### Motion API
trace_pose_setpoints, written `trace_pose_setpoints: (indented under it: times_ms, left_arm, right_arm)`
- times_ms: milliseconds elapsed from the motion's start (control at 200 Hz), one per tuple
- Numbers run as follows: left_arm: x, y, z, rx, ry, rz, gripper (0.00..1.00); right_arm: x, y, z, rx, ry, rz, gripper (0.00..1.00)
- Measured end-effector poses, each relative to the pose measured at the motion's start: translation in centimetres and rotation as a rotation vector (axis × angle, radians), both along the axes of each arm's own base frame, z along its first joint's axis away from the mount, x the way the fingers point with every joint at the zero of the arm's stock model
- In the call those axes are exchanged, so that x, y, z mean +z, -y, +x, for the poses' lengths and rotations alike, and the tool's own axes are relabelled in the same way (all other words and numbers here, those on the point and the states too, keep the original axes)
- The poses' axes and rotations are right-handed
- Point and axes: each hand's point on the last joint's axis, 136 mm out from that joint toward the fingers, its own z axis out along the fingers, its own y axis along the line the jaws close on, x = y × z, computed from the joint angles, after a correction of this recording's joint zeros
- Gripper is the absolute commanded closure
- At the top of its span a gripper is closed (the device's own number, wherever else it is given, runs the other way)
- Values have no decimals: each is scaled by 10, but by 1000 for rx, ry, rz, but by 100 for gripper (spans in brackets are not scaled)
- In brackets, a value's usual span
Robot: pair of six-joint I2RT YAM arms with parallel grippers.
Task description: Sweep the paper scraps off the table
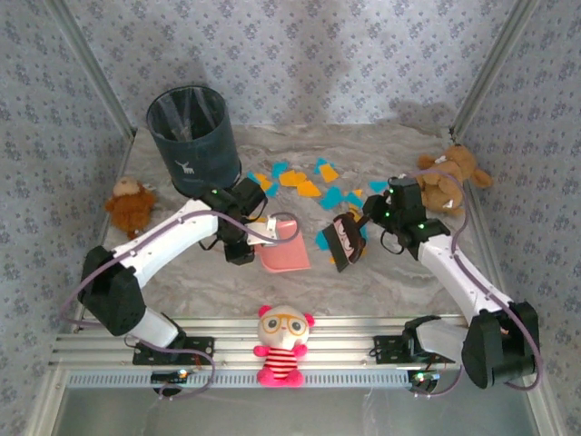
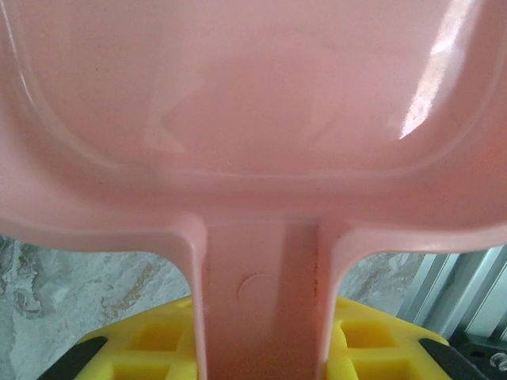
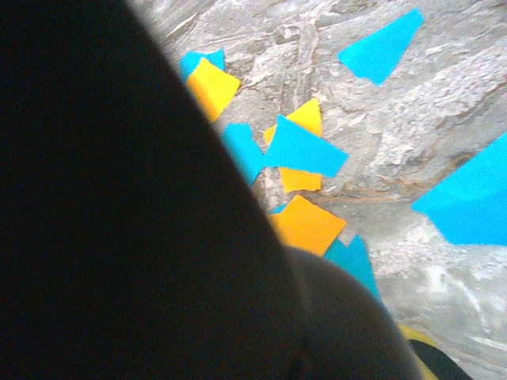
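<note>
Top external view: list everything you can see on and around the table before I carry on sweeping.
paper scraps: over ten, orange and teal, centre-back of the table
table: one, grey-white marbled, under everything
bin: one, dark blue with plastic liner, back left
dustpan: one, pink, centre, just in front of the scraps
brush: one, black, right of the dustpan
left teddy bear: one, brown, left edge
right teddy bear: one, brown, back right
doll: one, pink with red-striped top, near rail, centre
left gripper: one, yellow pads, shut on the dustpan handle
right gripper: one, black, shut on the brush
</note>
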Motion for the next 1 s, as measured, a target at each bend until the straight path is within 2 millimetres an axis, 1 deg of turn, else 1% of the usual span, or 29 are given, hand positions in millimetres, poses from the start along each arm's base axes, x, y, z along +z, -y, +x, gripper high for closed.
trace_pose_setpoints:
  times_ms: [125,290,375,530,630,715,849,999]
  left_arm:
    - [-9,0,0,-33,-12,36,100]
    - [-9,1,1,-68,-10,51,100]
    - [-7,5,6,-83,-5,58,100]
    - [-6,13,18,-96,0,71,100]
    - [-10,15,22,-98,-11,96,100]
    - [-15,16,24,-104,-23,121,100]
    - [-23,16,24,-112,-46,165,100]
    - [-28,20,28,-121,-62,192,100]
  right_arm:
    - [4,3,-6,9,5,-20,100]
    - [17,-5,-11,69,45,-7,100]
    - [30,-7,-13,91,83,2,100]
    - [58,-4,-14,88,149,-7,100]
    - [70,4,-15,61,169,-46,100]
    - [74,14,-17,30,175,-98,100]
    - [72,38,-26,-42,150,-208,100]
    - [70,62,-34,-104,110,-338,100]
